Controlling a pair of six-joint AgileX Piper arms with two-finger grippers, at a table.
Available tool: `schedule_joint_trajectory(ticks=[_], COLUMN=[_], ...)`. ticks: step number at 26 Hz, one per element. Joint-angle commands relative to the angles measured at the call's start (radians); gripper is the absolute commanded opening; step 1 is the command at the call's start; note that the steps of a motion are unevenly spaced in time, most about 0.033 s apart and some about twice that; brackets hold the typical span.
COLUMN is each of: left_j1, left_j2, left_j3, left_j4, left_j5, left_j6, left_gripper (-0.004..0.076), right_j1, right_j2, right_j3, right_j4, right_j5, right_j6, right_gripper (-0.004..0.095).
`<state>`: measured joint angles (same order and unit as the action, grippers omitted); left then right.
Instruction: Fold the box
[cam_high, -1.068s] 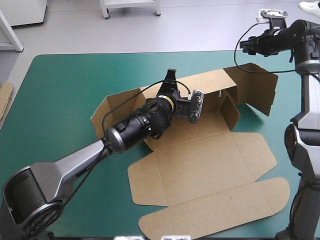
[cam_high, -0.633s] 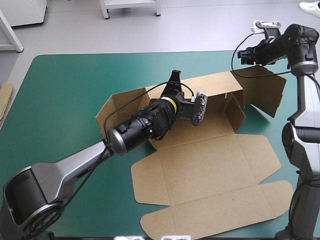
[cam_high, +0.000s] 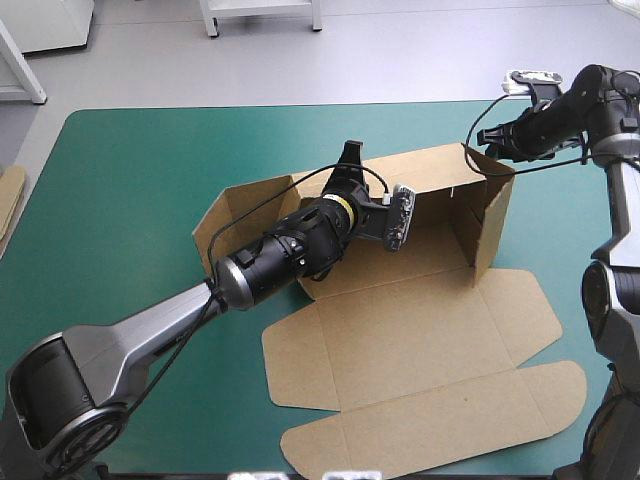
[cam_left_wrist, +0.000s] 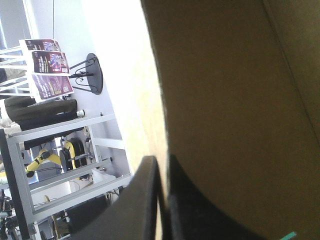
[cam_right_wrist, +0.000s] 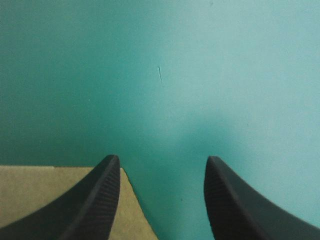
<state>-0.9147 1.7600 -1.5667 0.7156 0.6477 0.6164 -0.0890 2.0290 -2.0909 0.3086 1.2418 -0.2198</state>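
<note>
**At the back wall: one grip on, one grip off**

Nearest the robot, the box (cam_high: 400, 340) has its lid lying flat on the teal-green cover (cam_high: 130, 180), tuck flaps spread toward the table's near edge. It is a half-built open tray, a little right of the table's middle. Past the lid, the floor panel is flat too, and the left arm reaches slantwise across it from the near left corner. (A strip of spare board (cam_high: 8, 200) shows at the table's left edge, well apart from all this.)

Farther on stands the raised back wall (cam_high: 430, 175). The left gripper (cam_high: 348, 158) sits on its top edge, and its wrist view shows the black fingers (cam_left_wrist: 140, 200) all but closed with the brown sheet pinched between them. That pinch seems meant to keep the wall upright while the ends are worked. The left end flap (cam_high: 215, 225) leans outward, only half raised, while the right side wall (cam_high: 492, 215) stands upright against the back wall's right end.

Farthest off, at that upper right corner, hangs the right gripper (cam_high: 485, 138). Its fingers (cam_right_wrist: 102, 200) stand wide apart and hold nothing. Bare cover lies ahead of them, and a corner of board shows beside and under one finger. Whether it touches the board I cannot tell. It looks placed to steady or press that side wall inward.
</note>
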Motion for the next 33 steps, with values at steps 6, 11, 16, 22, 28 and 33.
schedule_joint_trajectory(ticks=[6, 11, 16, 22, 28, 33], left_j1=[-0.014, -0.014, -0.014, -0.014, -0.014, -0.014], left_j2=[-0.036, -0.036, -0.036, -0.036, -0.036, -0.036], left_j3=[-0.017, -0.017, -0.017, -0.017, -0.017, -0.017], left_j4=[-0.014, -0.014, -0.018, -0.020, -0.020, -0.020], left_j5=[-0.024, -0.022, -0.022, -0.022, -0.022, -0.022], left_j6=[-0.002, -0.002, -0.005, -0.005, -0.007, -0.007], left_gripper=[-0.0009, -0.0009, -0.0009, -0.0009, -0.0009, -0.0009], right_j1=[-0.005, -0.005, -0.005, -0.005, -0.005, -0.005], right_j2=[-0.202, -0.291, -0.385, -0.507, -0.571, -0.571], right_j3=[0.138, 0.314, 0.437, 0.640, 0.780, 0.802], right_j4=[0.020, 0.043, 0.068, 0.093, 0.214, 0.257], right_j5=[0.006, -0.069, -0.155, -0.276, -0.388, -0.356], right_j6=[-0.029, -0.068, -0.112, -0.200, -0.404, -0.484], right_gripper=[0.0450, 0.0403, 0.0400, 0.0400, 0.0400, 0.0400])
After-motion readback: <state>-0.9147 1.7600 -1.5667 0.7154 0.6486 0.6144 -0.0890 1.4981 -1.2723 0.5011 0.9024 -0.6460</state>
